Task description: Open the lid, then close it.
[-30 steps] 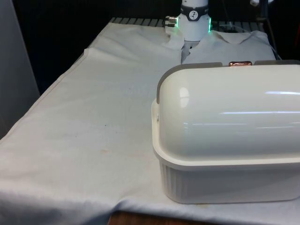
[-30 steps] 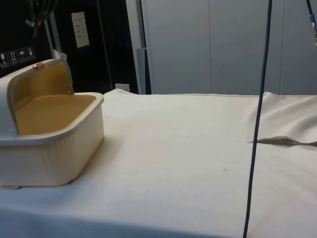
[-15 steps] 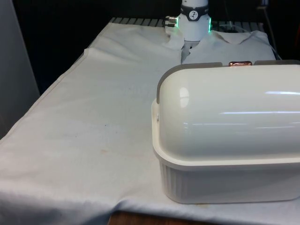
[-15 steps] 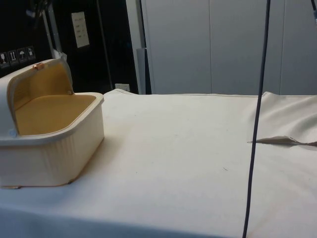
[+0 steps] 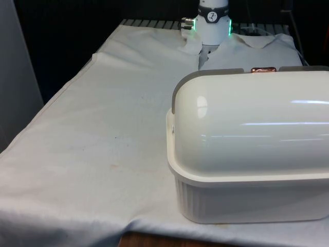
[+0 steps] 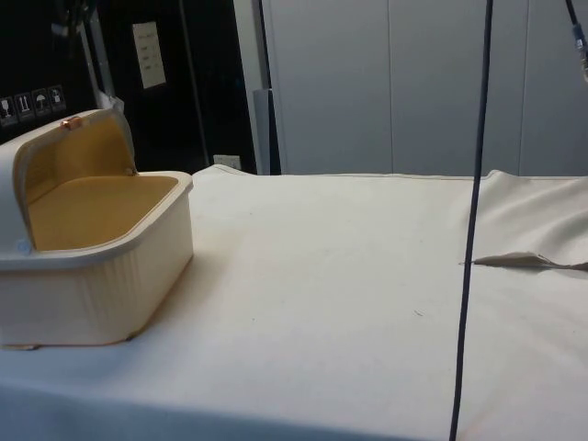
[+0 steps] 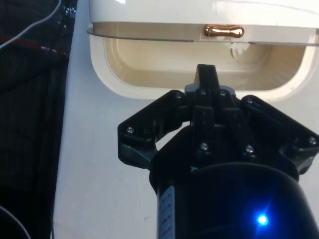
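Bread box (image 5: 247, 170): cream plastic with a ribbed base, on the white cloth (image 5: 103, 144) at the near end of the table, towards the front view's right. Its back faces that camera.

Lid (image 5: 252, 123): rolled back over the rear of the box, so the box stands open. In the side view the lid (image 6: 55, 147) arches over the back half and the tan interior (image 6: 92, 207) is exposed. A small copper handle (image 5: 263, 69) sits on the lid's edge at the very top of the arch. It also shows in the side view (image 6: 70, 121) and in the wrist view (image 7: 224, 31).

Gripper (image 7: 206, 74): in the wrist view the two black fingers are pressed together into one narrow tip, with no gap visible between them and nothing held. The tip points at the open mouth of the box (image 7: 199, 59), roughly in line with the copper handle but short of it. The handle and the lid's edge (image 7: 149, 31) lie beyond the fingertips, apart from them. How high the tip stands above the box rim cannot be told.

A dark cable (image 6: 470, 230) hangs down across the side view, well apart from the box.
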